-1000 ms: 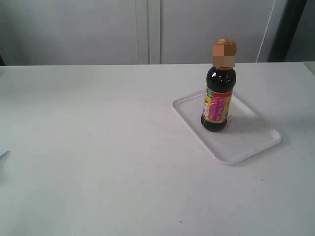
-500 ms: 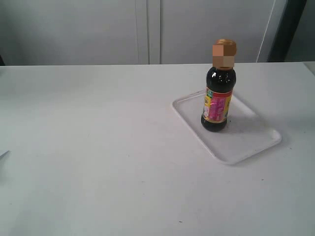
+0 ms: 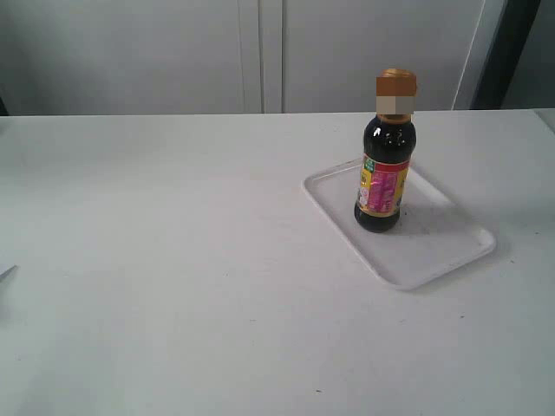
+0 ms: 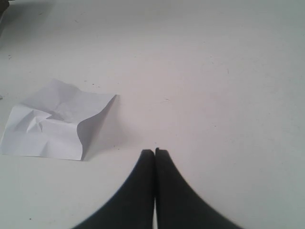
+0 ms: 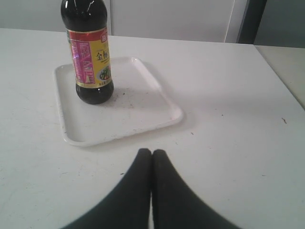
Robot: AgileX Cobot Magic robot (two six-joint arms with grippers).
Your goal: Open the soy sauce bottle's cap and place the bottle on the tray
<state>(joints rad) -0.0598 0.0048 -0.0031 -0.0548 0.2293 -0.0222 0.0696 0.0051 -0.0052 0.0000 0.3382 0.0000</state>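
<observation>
White table [image 3: 173, 260], crumpled paper [image 4: 52, 121] near left fingers [image 4: 142, 183], bottle [image 3: 382, 186] upright on tray [image 3: 453, 238]

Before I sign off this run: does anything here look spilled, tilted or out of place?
The soy sauce bottle stands upright on the tray. Two small oddities: dark specks on the tray beside the bottle, and a crumpled sheet of paper lying on the table.

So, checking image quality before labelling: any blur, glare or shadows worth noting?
Exterior view: the orange-brown cap is masked by coarse mosaic squares. Right wrist view: the dark soy sauce bottle shows bright shoulder glare. Left wrist view: the crumpled white paper casts a soft shadow.
</observation>
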